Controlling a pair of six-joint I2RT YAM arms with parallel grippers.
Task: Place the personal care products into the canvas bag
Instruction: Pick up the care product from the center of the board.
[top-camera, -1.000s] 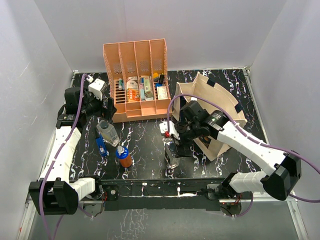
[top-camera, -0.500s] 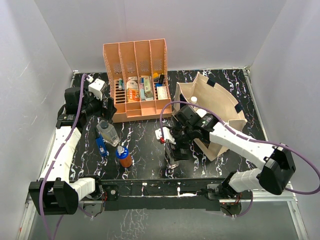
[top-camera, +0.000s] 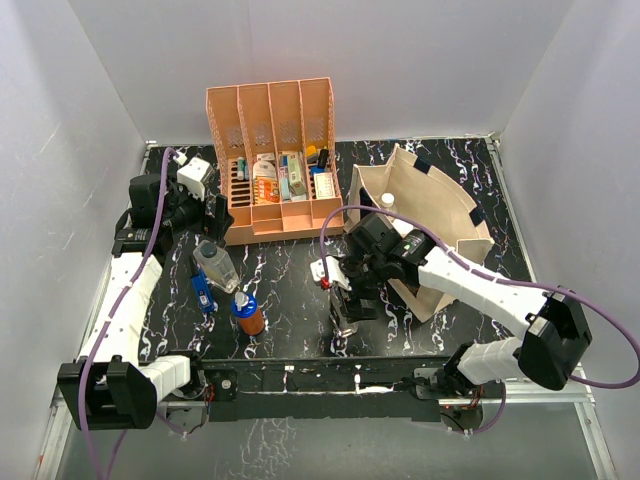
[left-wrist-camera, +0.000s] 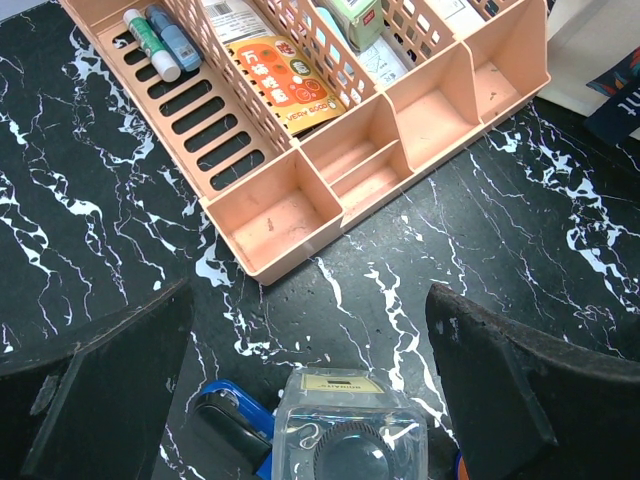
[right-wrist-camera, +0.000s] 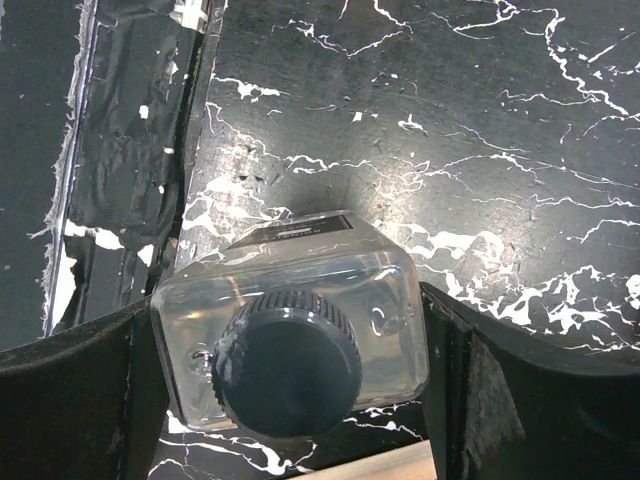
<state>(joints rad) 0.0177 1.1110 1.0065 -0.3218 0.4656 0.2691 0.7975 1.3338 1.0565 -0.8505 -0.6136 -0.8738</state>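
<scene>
The right arm reaches from its base at the near right edge across to the middle of the black, white-veined marble tabletop (top-camera: 290, 270), wrist bent so the right gripper (top-camera: 348, 290) points down at a slant. It is lowered around the clear square bottle with the dark screw cap (right-wrist-camera: 300, 270), which stands upright on the tabletop just in front of the cream canvas bag with navy strap handles (top-camera: 440, 215). In the right wrist view the jaws stand wide, one black finger (right-wrist-camera: 80, 400) on each side of the bottle and close against its clear walls. I cannot tell whether they press on it or only flank it.

The left arm stretches forward along the left side, its left gripper (left-wrist-camera: 308, 345) hanging near the front of the orange slotted plastic file rack (top-camera: 270, 160). Its jaws are spread fully and hold nothing. Below them stands the clear bottle with the grey cap (left-wrist-camera: 345, 440), untouched, with the small blue bottle (top-camera: 203, 292) just beside it and the orange-brown bottle with the blue cap (top-camera: 247, 313) nearby.
</scene>
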